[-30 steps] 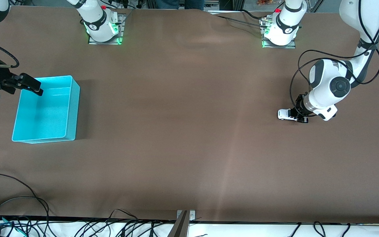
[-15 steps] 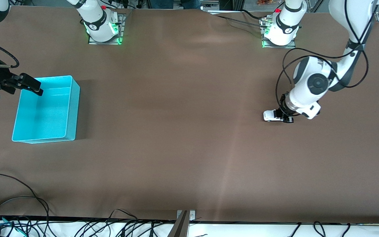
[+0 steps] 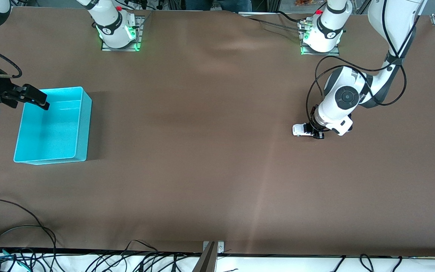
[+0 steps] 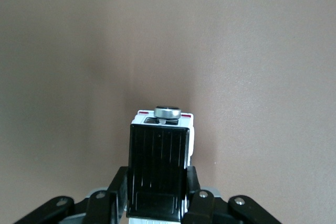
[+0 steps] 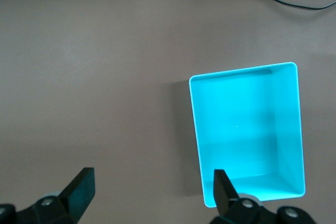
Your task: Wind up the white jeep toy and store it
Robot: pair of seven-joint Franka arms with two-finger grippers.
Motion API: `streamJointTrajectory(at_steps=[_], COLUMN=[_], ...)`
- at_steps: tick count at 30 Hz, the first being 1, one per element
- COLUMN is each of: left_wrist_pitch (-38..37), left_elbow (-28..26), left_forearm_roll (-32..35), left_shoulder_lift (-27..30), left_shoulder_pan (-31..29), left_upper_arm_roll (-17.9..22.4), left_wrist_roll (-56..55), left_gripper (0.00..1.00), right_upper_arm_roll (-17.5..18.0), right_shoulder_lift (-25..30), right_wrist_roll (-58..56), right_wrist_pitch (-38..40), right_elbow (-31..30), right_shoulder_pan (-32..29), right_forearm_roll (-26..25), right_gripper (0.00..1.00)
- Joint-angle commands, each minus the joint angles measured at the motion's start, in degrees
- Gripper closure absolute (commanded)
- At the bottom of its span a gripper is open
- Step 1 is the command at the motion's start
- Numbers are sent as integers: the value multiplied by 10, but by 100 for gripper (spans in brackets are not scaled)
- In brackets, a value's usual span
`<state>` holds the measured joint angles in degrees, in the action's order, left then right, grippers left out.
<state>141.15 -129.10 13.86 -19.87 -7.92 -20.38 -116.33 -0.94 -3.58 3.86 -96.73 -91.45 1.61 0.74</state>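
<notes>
The left tool, clamped on the white jeep toy, has dragged it along the bench toward the cyan bin, likely winding it, while the right tool waits wide over the bin.

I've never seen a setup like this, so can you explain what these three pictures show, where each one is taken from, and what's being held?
Two robot arms work at a brown table. The wide picture looks down from across the table; the other two come from cameras on each arm's wrist. The left gripper has its jaws shut on the white jeep toy, low at the table, toward the left arm's end. The right gripper waits with jaws open over an edge of the cyan bin, toward the right arm's end. Nothing shows inside the bin.
</notes>
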Motion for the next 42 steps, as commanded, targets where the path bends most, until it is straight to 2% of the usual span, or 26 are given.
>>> streamJointTrajectory(at_steps=[1, 21, 34, 42], left_wrist_pitch=[11, 31, 42, 50], left_elbow=[5, 6, 8, 10], left_forearm_roll=[51, 146, 257, 262], left_shoulder_lift=[-24, -49, -69, -75], left_shoulder_pan=[-15, -100, -187, -196], left_upper_arm_roll=[5, 6, 5, 6], left_wrist_roll=[-8, -7, -8, -7], left_gripper=[96, 96, 96, 92], right_upper_arm_roll=[2, 2, 1, 2], right_shoulder_lift=[-7, -7, -7, -7], right_wrist_roll=[2, 3, 3, 3], right_wrist_pitch=[2, 2, 2, 1], right_elbow=[14, 15, 15, 15], right_shoulder_pan=[-3, -4, -4, -3], right_forearm_roll=[4, 4, 4, 5], right_gripper=[0, 0, 0, 0])
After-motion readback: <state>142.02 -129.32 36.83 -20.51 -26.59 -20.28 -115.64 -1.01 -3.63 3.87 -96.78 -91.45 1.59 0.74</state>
